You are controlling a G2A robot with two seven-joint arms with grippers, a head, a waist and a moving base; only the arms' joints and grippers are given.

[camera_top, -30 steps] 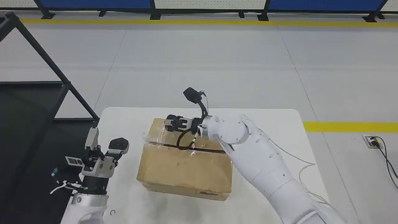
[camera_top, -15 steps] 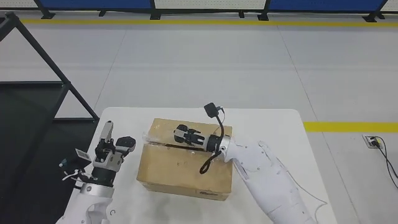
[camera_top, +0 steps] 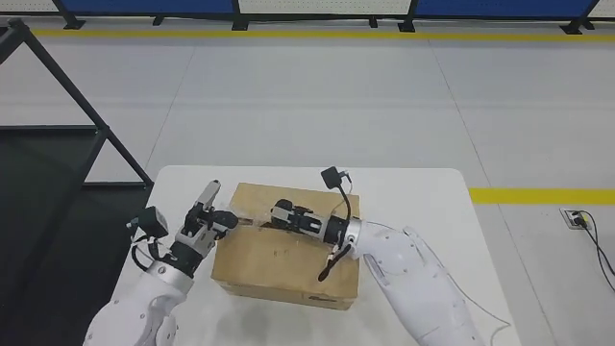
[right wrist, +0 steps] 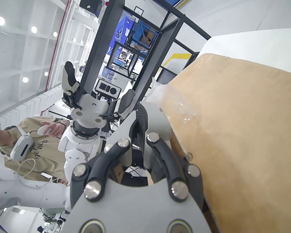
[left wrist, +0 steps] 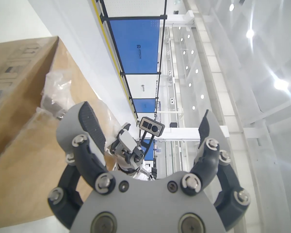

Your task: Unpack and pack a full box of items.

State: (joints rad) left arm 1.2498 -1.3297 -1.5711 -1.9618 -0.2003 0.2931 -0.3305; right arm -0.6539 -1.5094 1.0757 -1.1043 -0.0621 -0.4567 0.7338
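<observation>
The cardboard box (camera_top: 288, 264) sits closed on the white table (camera_top: 413, 192), crumpled clear tape (left wrist: 54, 90) bunched at the top edge of its left end. The left gripper (camera_top: 215, 208) hangs just beside that end, its 2 fingers spread wide and holding nothing. The right gripper (camera_top: 276, 213) lies along the box top, fingers pressed together right at the tape; whether they pinch it I cannot tell.
</observation>
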